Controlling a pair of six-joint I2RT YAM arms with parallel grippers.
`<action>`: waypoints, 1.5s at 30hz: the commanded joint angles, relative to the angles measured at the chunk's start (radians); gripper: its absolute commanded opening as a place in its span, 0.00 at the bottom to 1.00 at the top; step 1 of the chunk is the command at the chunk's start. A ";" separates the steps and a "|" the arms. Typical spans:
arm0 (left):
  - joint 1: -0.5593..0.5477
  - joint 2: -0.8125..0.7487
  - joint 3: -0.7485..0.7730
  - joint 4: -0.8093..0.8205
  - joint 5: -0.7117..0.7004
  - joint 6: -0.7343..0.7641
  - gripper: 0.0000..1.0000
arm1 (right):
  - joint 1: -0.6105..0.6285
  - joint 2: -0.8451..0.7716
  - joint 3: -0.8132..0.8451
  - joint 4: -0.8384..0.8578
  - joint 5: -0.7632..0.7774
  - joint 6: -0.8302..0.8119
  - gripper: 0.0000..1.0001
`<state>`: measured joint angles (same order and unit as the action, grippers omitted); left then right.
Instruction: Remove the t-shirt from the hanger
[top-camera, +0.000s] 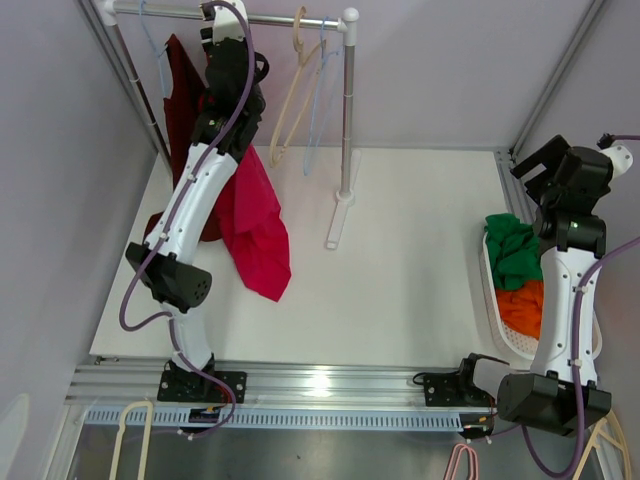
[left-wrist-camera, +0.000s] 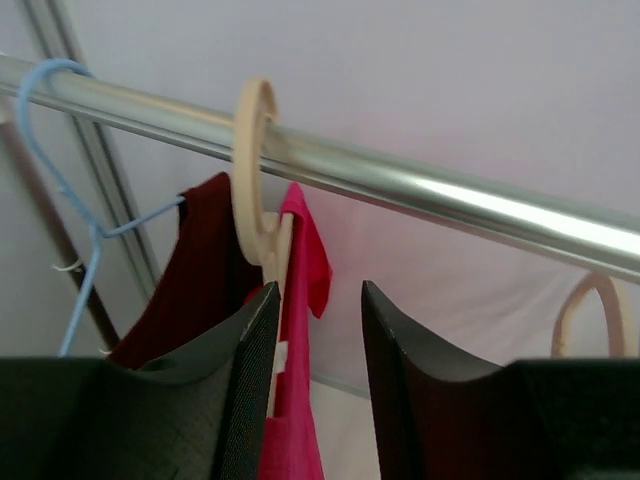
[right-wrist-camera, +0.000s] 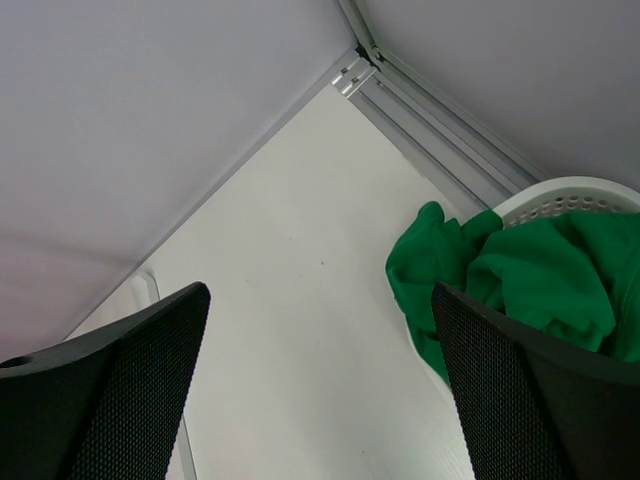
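T-shirt (top-camera: 258, 225), bright pink, hangs on a beige hanger (left-wrist-camera: 255, 170) hooked over the rail (left-wrist-camera: 450, 195). Nothing looks removed yet, so the whole pull-off is left to do. The left gripper (left-wrist-camera: 318, 300) sits just below the rail, jaws partly apart, the shirt's shoulder showing in the gap; whether they touch it is unclear. The right gripper (right-wrist-camera: 320, 295) is spread wide and empty, near the basket (right-wrist-camera: 560, 195). From above, the left arm (top-camera: 205, 190) hides the hanger's shoulders.
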<state>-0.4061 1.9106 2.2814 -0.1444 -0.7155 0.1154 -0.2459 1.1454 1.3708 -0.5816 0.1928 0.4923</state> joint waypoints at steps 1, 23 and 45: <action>0.009 -0.010 0.006 0.172 -0.100 0.079 0.43 | 0.007 0.014 0.056 0.023 -0.010 -0.020 0.97; 0.058 0.140 0.047 0.482 -0.153 0.299 0.24 | 0.079 0.105 0.266 -0.055 0.053 -0.050 0.97; 0.078 -0.062 -0.097 0.525 -0.015 0.202 0.01 | 0.111 0.103 0.212 -0.024 0.045 -0.052 0.98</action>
<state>-0.3309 1.9800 2.2044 0.3023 -0.8074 0.3756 -0.1429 1.2659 1.5894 -0.6338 0.2382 0.4507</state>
